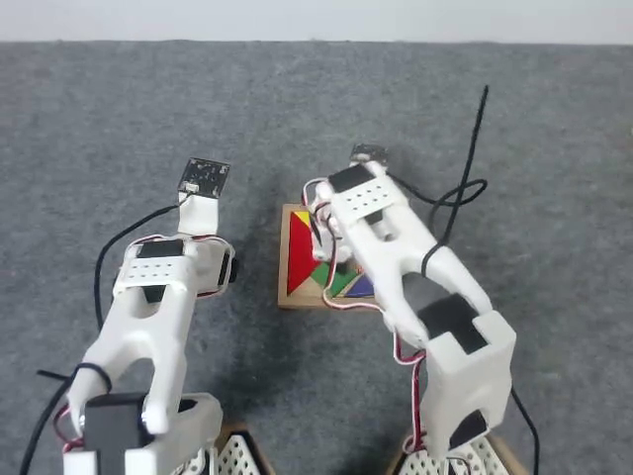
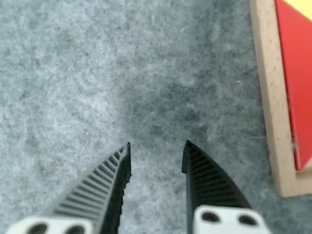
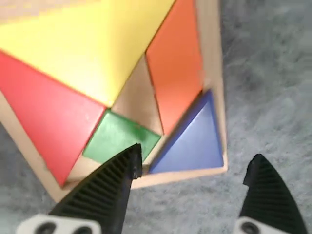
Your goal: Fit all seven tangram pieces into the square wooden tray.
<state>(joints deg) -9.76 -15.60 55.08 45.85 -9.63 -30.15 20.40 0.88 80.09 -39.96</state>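
Over the tray (image 1: 286, 259) corner: right gripper (image 3: 195, 158), wide open, empty, probably ready to seat pieces. Inside tray: yellow triangle (image 3: 87, 44), red triangle (image 3: 44, 107), green square (image 3: 117, 139), orange piece (image 3: 178, 63), blue triangle (image 3: 195, 141); bare gaps remain. Beside tray, above table (image 1: 148, 99): left gripper (image 2: 157, 145), partly open, empty, kept clear.

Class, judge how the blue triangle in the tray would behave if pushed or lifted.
The blue triangle looks flat and solid: probably stiff, unlikely to roll. It lies against the tray rim, so an outward push would likely jam. Its smooth painted face may slip.
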